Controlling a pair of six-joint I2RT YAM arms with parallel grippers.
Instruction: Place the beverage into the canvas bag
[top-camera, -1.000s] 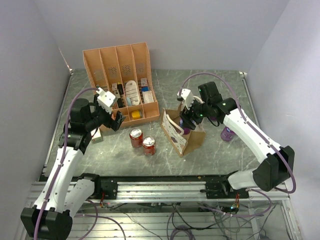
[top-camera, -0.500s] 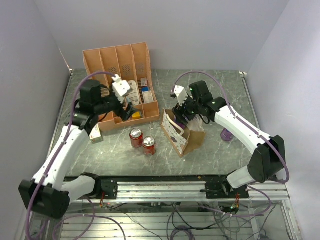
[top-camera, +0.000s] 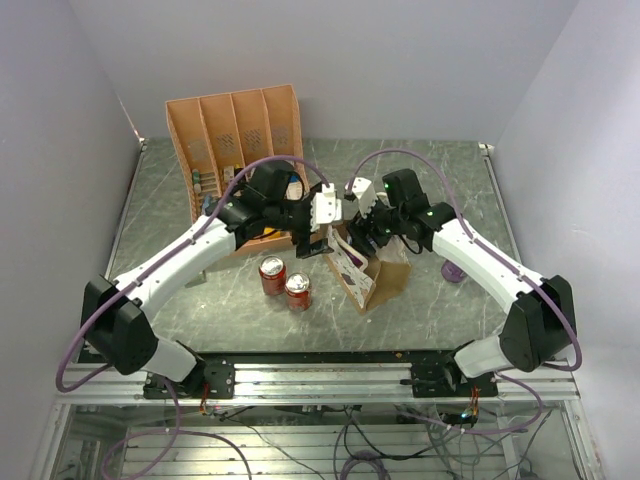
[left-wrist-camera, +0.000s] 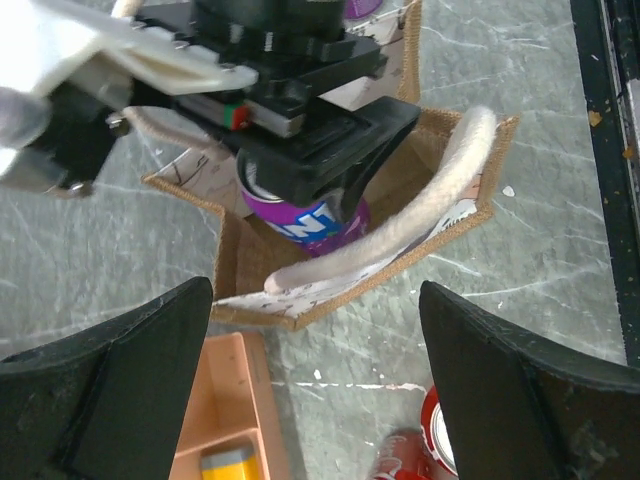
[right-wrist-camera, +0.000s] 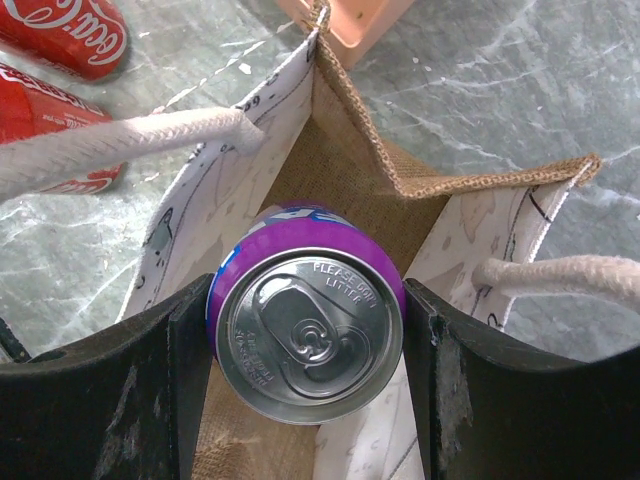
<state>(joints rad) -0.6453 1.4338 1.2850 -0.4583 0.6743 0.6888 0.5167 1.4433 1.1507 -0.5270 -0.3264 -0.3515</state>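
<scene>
Grey-green marbled table (top-camera: 440, 170), we count five things on it. Canvas bag (top-camera: 390, 275) roughly mid-table, upright, mouth open. Red can (top-camera: 272, 274) left of bag, second red can (top-camera: 297, 290) between them, both standing. Orange organiser tray (top-camera: 215, 125) behind-left of bag. Purple can (top-camera: 450, 273) right of bag, half hidden by arm.

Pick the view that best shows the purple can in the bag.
Right wrist: the purple can shows its whole lid, held by the right pincer inside the canvas bag. Left wrist shows only some label; top external hides it.
</scene>
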